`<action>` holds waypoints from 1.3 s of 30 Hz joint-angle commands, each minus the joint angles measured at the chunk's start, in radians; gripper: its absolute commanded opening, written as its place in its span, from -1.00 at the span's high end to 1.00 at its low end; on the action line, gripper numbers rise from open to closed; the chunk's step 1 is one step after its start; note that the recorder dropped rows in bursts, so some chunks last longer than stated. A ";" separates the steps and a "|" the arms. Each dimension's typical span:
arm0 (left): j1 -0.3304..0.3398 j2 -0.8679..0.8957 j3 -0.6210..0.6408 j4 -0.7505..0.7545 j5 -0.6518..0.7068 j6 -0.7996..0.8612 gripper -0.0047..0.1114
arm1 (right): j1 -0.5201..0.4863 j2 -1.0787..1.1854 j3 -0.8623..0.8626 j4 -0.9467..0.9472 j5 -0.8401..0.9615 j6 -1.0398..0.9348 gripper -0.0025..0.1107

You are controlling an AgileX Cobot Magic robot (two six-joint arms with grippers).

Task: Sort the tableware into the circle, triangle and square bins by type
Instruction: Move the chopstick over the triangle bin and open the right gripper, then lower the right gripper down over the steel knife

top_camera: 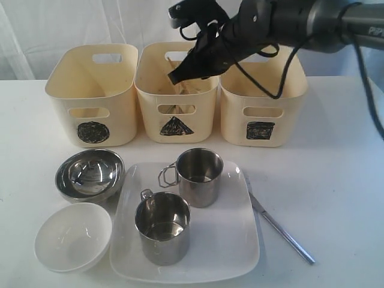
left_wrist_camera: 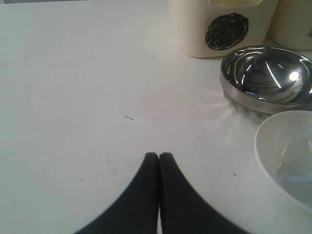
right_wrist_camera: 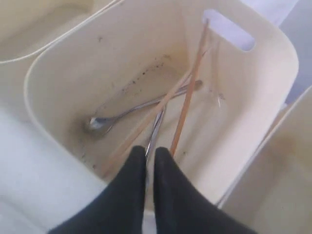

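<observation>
I hold the right gripper (right_wrist_camera: 150,151) over the triangle bin (top_camera: 150,120) at the back edge of the table (top_camera: 336,180), jaws almost pressed together, seemingly empty; chopsticks (right_wrist_camera: 186,97) and cutlery (right_wrist_camera: 126,113) lie inside, where utensils belong.

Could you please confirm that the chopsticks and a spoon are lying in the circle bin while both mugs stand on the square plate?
Not quite: the chopsticks and spoon lie in the triangle bin, as the exterior view shows; both mugs do stand on the square plate.

3 cream bins (top_camera: 150,129); black scribbled circle (top_camera: 93,132), triangle (top_camera: 176,126), square (top_camera: 260,131) marks. 2 silver mugs (top_camera: 199,175), silver bowl (top_camera: 90,174). White plate (top_camera: 234,240), small white bowl (top_camera: 72,236), white tabletop (top_camera: 336,180).
</observation>
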 commanded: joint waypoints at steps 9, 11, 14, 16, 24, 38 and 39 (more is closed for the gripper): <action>0.002 -0.005 0.004 -0.001 -0.002 -0.004 0.92 | -0.057 -0.377 0.317 0.001 0.362 0.100 0.96; 0.002 -0.005 0.004 -0.001 -0.002 -0.004 0.92 | -0.061 -0.423 0.388 0.001 0.453 0.100 0.96; 0.002 -0.005 0.004 -0.001 -0.002 -0.004 0.92 | -0.063 -0.455 0.464 -0.003 0.572 0.100 0.96; 0.002 -0.005 0.004 -0.001 -0.002 -0.004 0.92 | -0.063 -0.457 0.507 -0.011 0.611 0.102 0.96; 0.002 -0.005 0.004 -0.001 -0.002 -0.004 0.92 | -0.063 -0.426 0.601 -0.200 0.639 0.174 0.45; 0.002 -0.005 0.004 -0.001 -0.002 -0.004 0.92 | -0.063 -0.197 0.643 -0.197 0.495 0.174 -0.04; 0.002 -0.005 0.004 -0.001 -0.002 -0.004 0.92 | -0.063 -0.183 0.643 -0.197 0.481 0.174 -0.04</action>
